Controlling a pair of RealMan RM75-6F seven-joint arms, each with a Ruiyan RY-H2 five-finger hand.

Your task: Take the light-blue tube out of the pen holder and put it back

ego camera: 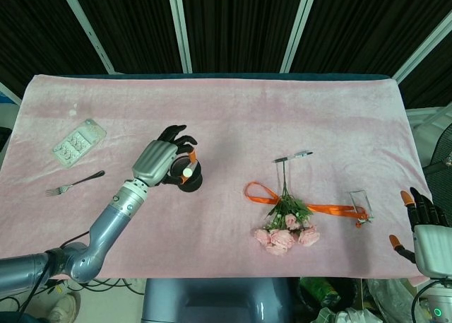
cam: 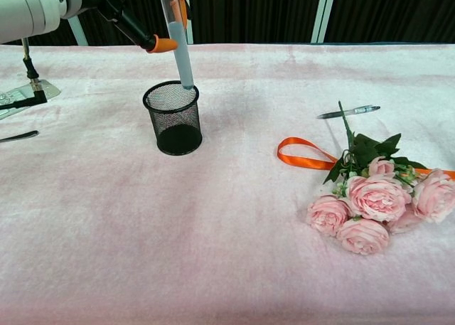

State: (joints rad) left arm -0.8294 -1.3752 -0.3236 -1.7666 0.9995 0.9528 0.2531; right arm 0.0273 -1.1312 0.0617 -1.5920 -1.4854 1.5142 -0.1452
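Left hand point(ego camera: 166, 162): ribbed silver back, black fingers with orange tips (grey metallic forearm behind). Right hand point(ego camera: 424, 232): pale silver back, black fingers, orange-tipped, at the frame's corner.

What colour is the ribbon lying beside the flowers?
Orange. The ribbon shows best in the chest view, next to the pink flowers.

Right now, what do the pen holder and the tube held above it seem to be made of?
The pen holder looks like black metal wire mesh with a matte finish: its wall is a fine grid that shows the pink cloth through it. The tube looks like smooth translucent plastic, light blue below and paler near the left hand; glass cannot be ruled out. The cloth looks like soft, fuzzy fabric.
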